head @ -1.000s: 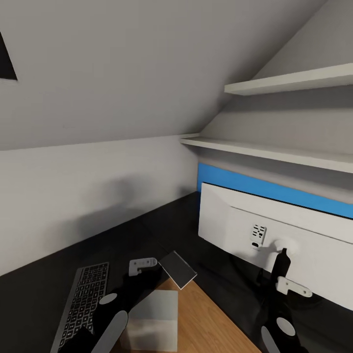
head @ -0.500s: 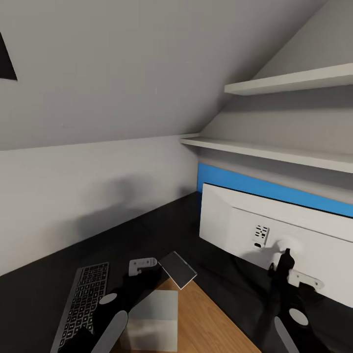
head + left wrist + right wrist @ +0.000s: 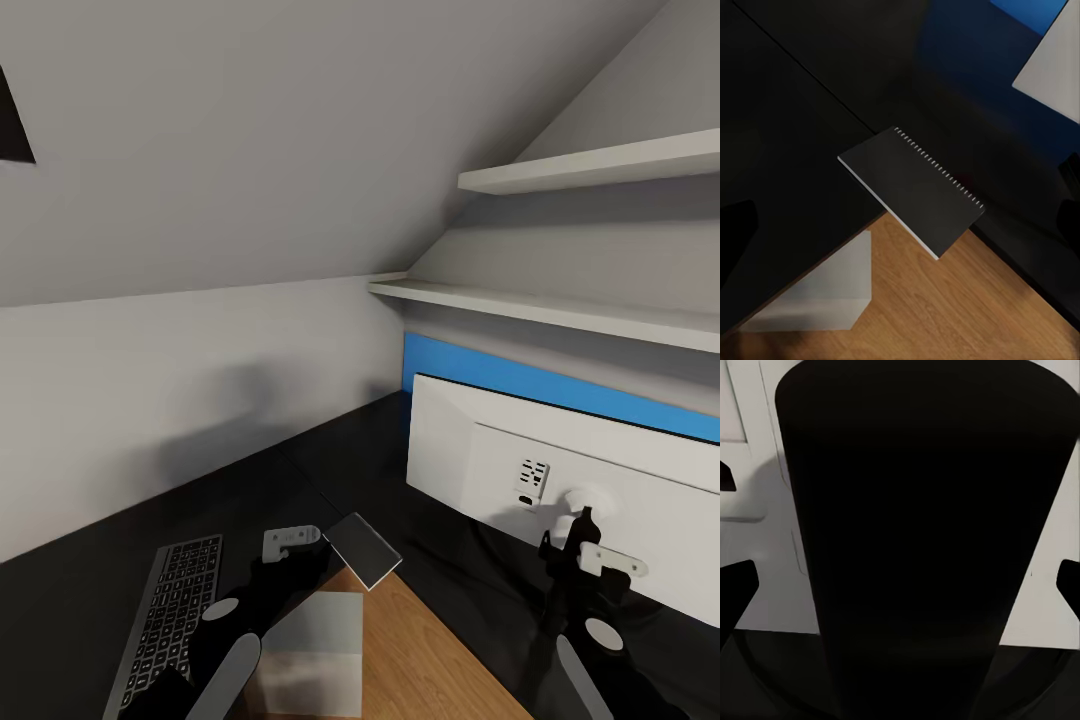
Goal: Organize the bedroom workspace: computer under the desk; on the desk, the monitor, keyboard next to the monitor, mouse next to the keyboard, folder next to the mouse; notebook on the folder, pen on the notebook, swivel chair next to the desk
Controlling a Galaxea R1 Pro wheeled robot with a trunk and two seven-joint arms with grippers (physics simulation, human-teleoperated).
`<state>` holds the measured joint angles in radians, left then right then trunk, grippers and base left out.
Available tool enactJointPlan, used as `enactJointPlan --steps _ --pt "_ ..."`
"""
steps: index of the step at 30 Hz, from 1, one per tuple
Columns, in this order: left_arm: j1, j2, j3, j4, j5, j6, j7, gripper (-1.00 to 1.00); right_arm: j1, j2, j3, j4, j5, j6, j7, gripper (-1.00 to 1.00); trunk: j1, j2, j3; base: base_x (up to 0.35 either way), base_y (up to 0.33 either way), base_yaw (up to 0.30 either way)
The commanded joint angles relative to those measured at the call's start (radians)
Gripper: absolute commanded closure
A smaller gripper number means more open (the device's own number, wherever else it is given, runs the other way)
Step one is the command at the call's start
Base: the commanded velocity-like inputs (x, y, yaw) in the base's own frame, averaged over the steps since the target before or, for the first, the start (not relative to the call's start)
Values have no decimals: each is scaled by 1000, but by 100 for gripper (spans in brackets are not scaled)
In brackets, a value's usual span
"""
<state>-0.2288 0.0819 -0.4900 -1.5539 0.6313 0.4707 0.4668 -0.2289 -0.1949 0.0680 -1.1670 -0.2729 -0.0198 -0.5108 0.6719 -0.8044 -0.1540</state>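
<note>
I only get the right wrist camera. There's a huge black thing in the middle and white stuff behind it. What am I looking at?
Observer: The head view shows it is the black stand on the white back of the monitor. Your right pincer is open, with a finger on each side of that stand.
Operator: Oh! Is anything else on the desk?
Observer: Yes, the keyboard lies flat on the black desk, far over on the robot's left side.
Operator: And what's the other arm looking at?
Observer: Its camera shows the notebook, spiral-bound, sticking out past the desk's edge above the wooden floor.
</note>
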Motion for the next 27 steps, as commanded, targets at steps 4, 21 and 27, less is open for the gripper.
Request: enactJointPlan --steps 4,21,27 --pt "-1 1 -3 -1 10 1 10 -100 -1 -1 4 -1 -9 -3 -11 100 0 -1 -2 0 0 0" --pt "-1 1 -3 -2 10 0 10 -100 -1 0 1 -1 -11 -6 -13 100 0 -1 -2 0 0 0" --pt "-1 1 -3 -2 10 0 10 -100 -1 0 1 -1 -10 -6 -13 100 0 -1 -2 0 0 0"
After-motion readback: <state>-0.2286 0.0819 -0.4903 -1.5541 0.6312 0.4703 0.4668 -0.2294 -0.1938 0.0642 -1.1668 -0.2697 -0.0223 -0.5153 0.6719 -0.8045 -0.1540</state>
